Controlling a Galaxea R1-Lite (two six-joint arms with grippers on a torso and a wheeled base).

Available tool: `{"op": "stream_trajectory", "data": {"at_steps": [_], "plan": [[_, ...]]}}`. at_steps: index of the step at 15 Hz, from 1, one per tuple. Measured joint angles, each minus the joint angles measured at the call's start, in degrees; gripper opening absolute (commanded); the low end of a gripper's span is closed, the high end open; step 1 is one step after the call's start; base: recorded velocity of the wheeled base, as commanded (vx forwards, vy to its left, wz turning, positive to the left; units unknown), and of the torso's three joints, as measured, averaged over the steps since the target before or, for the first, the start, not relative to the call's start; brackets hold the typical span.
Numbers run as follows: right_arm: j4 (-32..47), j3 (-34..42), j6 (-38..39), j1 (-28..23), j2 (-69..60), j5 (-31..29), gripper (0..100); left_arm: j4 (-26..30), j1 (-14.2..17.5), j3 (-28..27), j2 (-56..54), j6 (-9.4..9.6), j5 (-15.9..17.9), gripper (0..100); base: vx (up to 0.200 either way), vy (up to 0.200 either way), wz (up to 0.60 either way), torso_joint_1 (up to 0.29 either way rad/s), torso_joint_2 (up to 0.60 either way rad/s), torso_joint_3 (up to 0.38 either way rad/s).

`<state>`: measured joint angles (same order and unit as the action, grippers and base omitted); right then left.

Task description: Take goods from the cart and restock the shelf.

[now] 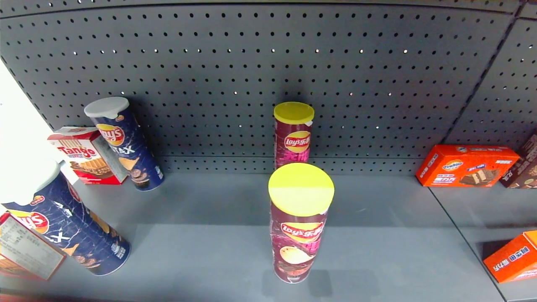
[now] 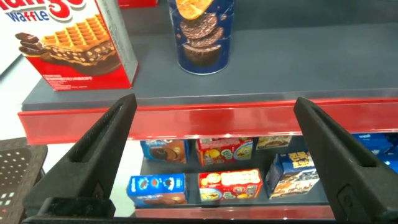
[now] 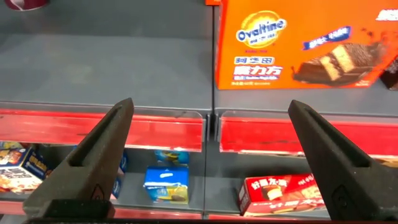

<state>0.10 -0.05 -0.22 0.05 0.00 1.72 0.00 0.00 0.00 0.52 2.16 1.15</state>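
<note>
- The left gripper [image 2: 214,106] is hanging just before the red front edge of the shelf [image 1: 209,235], its fingers standing wide apart and holding nothing.
- The right gripper [image 3: 210,106] is also gaping wide and empty before that front edge, near an orange box [image 3: 298,43].
- The front purple can [image 1: 298,235] is standing upright near the front edge, at its middle.
- The back purple can [image 1: 293,138] is standing behind it, at the back edge.
- The front blue can [image 1: 71,230] is standing near the front left corner.
- The back blue can [image 1: 126,147] is standing at the back edge, just beside a wafer box [image 1: 86,155].
</note>
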Motion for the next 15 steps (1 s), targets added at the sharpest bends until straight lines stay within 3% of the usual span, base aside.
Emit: {"op": "stream_trajectory", "data": {"at_steps": [1, 15], "plan": [[0.01, 0.05, -0.02, 0.05, 0.00, 0.02, 100, 0.00, 0.00, 0.00, 0.00, -0.16, -0.06, 100, -0.200, 0.000, 0.00, 0.007, -0.01, -0.002], [0.01, 0.00, -0.02, 0.00, 0.00, 0.02, 100, 0.00, 0.00, 0.00, 0.00, -0.46, -0.26, 100, 0.000, 0.000, 0.00, 0.000, 0.00, 0.000]]}}
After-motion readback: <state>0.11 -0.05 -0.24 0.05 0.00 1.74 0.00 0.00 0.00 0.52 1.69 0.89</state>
